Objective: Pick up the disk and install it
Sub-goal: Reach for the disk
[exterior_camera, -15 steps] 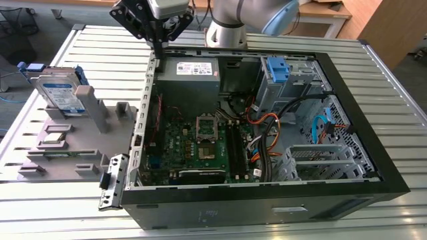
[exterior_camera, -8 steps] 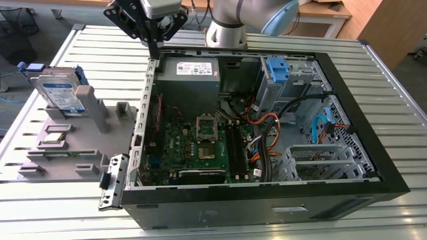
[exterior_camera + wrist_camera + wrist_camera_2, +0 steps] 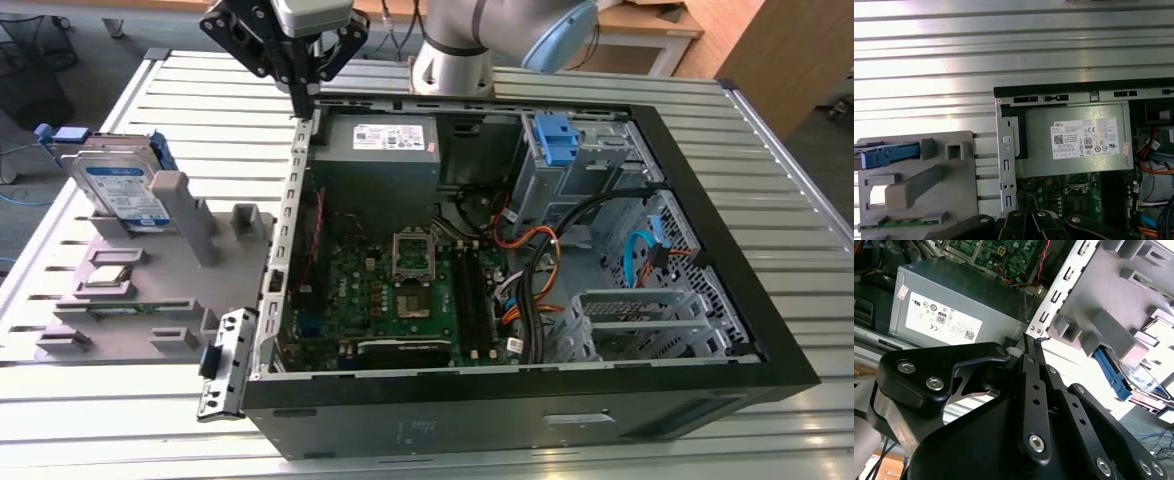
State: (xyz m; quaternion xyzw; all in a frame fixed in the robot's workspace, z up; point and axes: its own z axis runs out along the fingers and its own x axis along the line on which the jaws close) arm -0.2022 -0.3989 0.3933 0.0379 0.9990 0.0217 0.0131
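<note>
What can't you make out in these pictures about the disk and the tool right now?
Disk, exterior view: lower end hidden behind the grey holder.
Disk, first wrist view: mostly cut off by the picture's edge.
Tool, exterior view: whether its tip touches the computer case rim, too small to tell.
Power supply, second wrist view: partly covered by the tool's body.

One disk (image 3: 118, 190), one open computer case (image 3: 534, 405), one grey holder (image 3: 134, 320), one power supply (image 3: 380, 165).
</note>
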